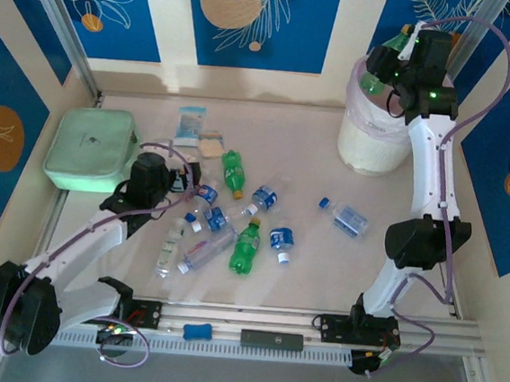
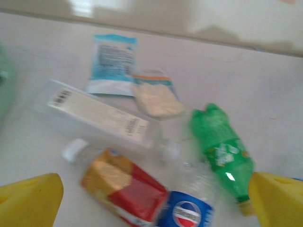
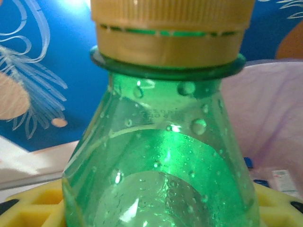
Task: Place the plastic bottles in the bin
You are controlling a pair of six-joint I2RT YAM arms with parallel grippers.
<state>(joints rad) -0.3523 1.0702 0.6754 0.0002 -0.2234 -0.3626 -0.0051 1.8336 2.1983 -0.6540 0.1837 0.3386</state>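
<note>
Your right jaws grip a green bottle (image 1: 381, 70) above the bin (image 1: 367, 149), and your left jaws stand wide well left of it.

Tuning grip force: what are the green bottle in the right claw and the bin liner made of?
Green bottle: likely translucent plastic, glossy, with highlights and droplets. Bin liner: probably thin plastic film, pale pink, translucent, softly creased.

A robot test booth: a pale table (image 1: 320, 269) walled by blue leaf-print panels (image 1: 261, 29), with robot arms (image 1: 428, 172) bolted to a metal rail (image 1: 252, 320) along the bottom.
</note>
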